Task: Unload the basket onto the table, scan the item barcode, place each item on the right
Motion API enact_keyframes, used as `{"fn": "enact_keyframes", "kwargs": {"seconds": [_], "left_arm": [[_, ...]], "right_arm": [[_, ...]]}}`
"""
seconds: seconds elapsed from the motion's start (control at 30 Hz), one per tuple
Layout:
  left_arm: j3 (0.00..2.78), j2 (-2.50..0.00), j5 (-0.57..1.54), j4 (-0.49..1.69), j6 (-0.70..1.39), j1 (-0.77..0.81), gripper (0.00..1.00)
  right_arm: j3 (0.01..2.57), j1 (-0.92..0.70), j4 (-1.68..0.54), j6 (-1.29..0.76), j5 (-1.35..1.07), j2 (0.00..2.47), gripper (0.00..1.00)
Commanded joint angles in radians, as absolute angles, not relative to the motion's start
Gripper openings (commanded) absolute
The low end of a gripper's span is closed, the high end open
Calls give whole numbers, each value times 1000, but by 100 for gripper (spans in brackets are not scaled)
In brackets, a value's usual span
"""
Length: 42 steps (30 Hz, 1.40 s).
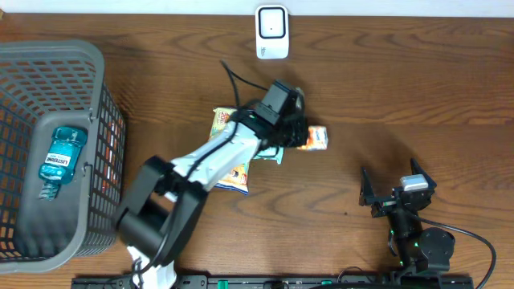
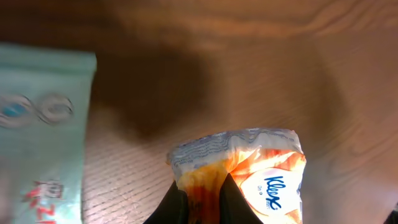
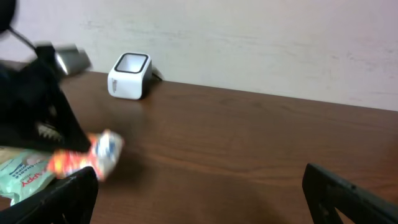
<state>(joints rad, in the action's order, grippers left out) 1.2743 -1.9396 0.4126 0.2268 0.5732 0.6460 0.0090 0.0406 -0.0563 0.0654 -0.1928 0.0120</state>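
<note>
The item, an orange and white Kleenex tissue pack [image 1: 315, 138], sits pinched at one end in my left gripper [image 1: 295, 135], which is shut on it near the table's middle. In the left wrist view the pack [image 2: 261, 171] bulges out beyond the black fingers [image 2: 175, 205], just over the wood. No barcode shows on it. The white scanner [image 1: 272, 32] stands at the back edge, beyond the pack; it is also in the right wrist view as scanner [image 3: 129, 76], with the pack [image 3: 99, 154] at the left. My right gripper [image 1: 395, 198] rests open and empty at the front right.
A grey basket [image 1: 104, 120] at the left holds a blue mouthwash bottle [image 1: 61, 156]. Under the left arm lie a pale green pack [image 1: 267, 154] and a yellow snack bag [image 1: 224, 120]. The green pack [image 2: 37, 124] is left of the held item.
</note>
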Motion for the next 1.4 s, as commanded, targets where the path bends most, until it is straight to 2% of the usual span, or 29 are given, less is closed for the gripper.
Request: {"fn": "enact_keyframes", "kwargs": {"seconds": [0.0,0.1,0.13,0.2,0.23,0.3,0.4,0.57,0.67,0.8,0.9,1.07,1.13,1.2,1.27,1.37], "left_arm": [[1281,-1949,398,229,581,659,7],[1281,-1948,372,230,580,660,10],[1281,-1948,372,235,580,660,17],[1281,-1946,372,247,580,660,37],[1283,-1941,372,261,580,657,50],[1293,-1926,372,287,576,651,57],[1356,-1872,371,388,520,628,76],[1594,-1741,196,671,401,554,82],[1754,-1625,-78,788,377,456,87],[1779,-1519,-257,797,394,307,87],[1779,-1484,-298,842,496,161,88],[1764,-1494,-297,982,842,-129,88],[1750,-1508,-297,1016,884,-231,88],[1738,-1522,-297,1012,795,-303,88],[1736,-1541,-297,997,556,-363,92],[1735,-1571,-297,1014,216,-419,92]], "right_arm": [[6,36,-59,68,-192,6,99],[6,36,-59,68,-192,6,99],[6,36,-59,68,-192,6,99],[6,36,-59,68,-192,6,99],[6,36,-59,68,-192,6,99],[6,36,-58,68,-192,6,99],[6,36,-59,68,-192,6,99],[6,36,-59,68,-192,6,99],[6,36,-59,68,-192,6,99],[6,36,-59,68,-192,6,99],[6,36,-59,68,-192,6,99],[6,36,-59,68,-192,6,99],[6,36,-59,68,-192,6,99],[6,36,-59,68,-192,6,99],[6,36,-59,68,-192,6,99],[6,36,-59,68,-192,6,99]]}}
